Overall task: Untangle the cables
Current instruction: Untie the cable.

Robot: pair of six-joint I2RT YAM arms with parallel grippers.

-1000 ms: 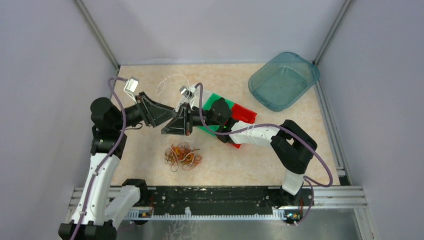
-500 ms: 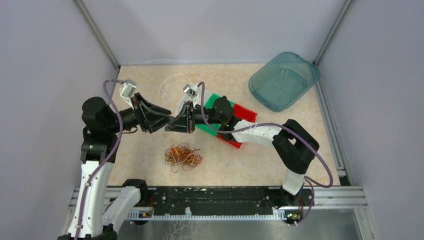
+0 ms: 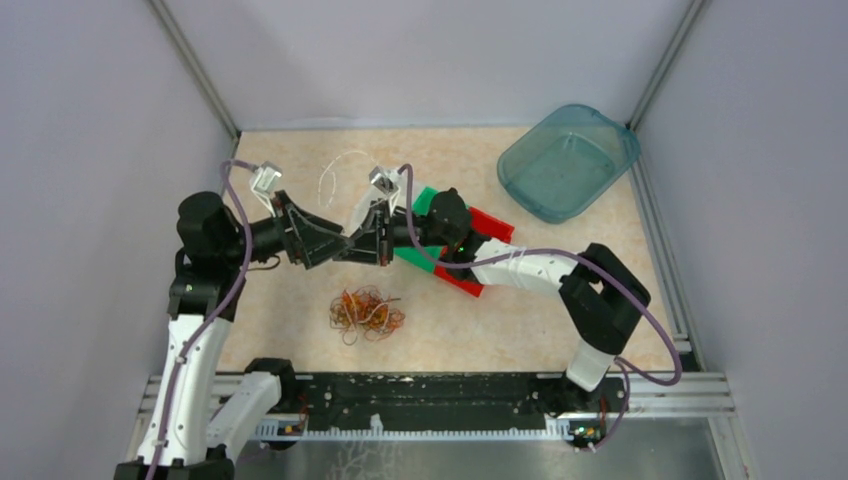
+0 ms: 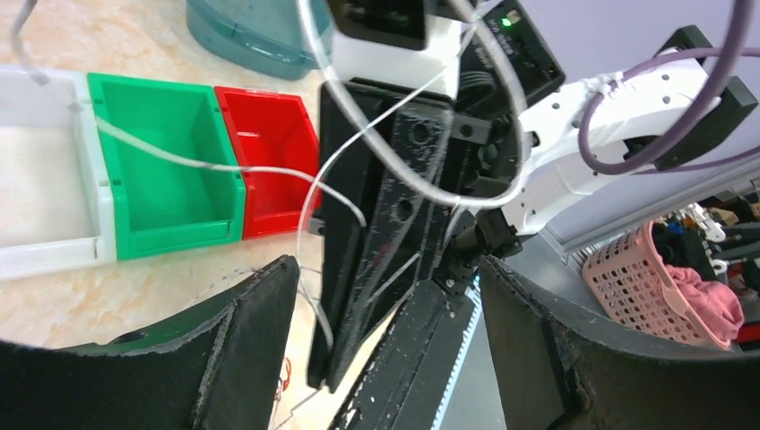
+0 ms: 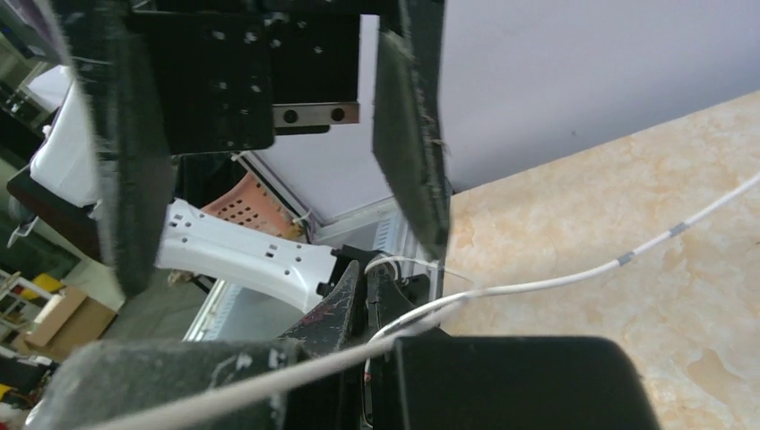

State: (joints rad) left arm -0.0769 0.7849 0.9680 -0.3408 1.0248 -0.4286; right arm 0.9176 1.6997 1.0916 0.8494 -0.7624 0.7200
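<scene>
The cables (image 3: 367, 312) are a small orange, red and yellow tangle of loops lying on the table near the front, below both grippers and touched by neither. My left gripper (image 3: 340, 245) is open, and its jaws (image 4: 387, 264) stand on either side of the right gripper's fingertips (image 4: 327, 372). My right gripper (image 3: 352, 249) is shut on a thin white wire (image 5: 627, 260). The wire leaves its closed tips (image 5: 376, 269) and loops back over the table (image 3: 335, 170) and across the bins (image 4: 224, 166).
A row of white (image 4: 36, 179), green (image 3: 425, 200) and red (image 3: 490, 228) bins lies under the right arm. A teal tub (image 3: 568, 160) stands at the back right. Grey walls enclose the table, and a black rail (image 3: 430, 395) runs along the front.
My left gripper has closed in on the right gripper's tips and opened wider around them. The right gripper stays shut on the white wire. The tangle has not moved.
</scene>
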